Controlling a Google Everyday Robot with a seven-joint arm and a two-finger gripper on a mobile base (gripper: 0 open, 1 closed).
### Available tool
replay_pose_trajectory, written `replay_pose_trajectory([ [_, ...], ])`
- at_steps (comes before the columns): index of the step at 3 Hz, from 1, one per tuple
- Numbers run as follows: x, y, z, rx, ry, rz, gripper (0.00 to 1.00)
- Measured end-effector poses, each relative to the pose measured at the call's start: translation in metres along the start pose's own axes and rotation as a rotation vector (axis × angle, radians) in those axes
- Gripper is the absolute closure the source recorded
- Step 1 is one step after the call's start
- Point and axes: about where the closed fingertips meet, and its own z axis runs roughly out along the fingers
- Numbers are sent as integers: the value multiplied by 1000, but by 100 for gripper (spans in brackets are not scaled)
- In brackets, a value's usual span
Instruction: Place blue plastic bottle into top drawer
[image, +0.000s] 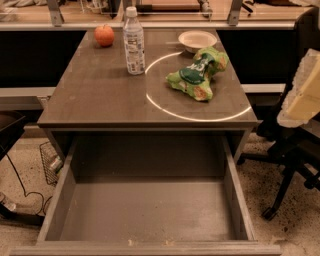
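The blue plastic bottle (133, 42) is a clear, slim bottle with a white cap and white label. It stands upright at the back left of the desk top (100, 95). The top drawer (150, 210) is pulled fully out below the desk's front edge, and its flat grey bottom is bare. My gripper (301, 92) shows as a pale cream-white shape at the right edge of the view. It is off the desk's right side, far from the bottle and above the drawer's level. It holds nothing that I can see.
A red apple (104, 35) sits left of the bottle. A white bowl (197, 40) and a crumpled green chip bag (198, 73) lie at the back right. A black office chair (295, 150) stands right of the desk, and a wire basket (50, 162) left.
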Motion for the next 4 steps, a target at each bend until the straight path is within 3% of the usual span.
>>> replay_pose_trajectory([
  [1,-3,-4,-1,15,-7,2,0],
  [2,-14,-17,-6,69,-29,8,0],
  [3,-11,-35,31,64,-124,153,0],
  [4,-38,-46,100,-26,-330,380,0],
])
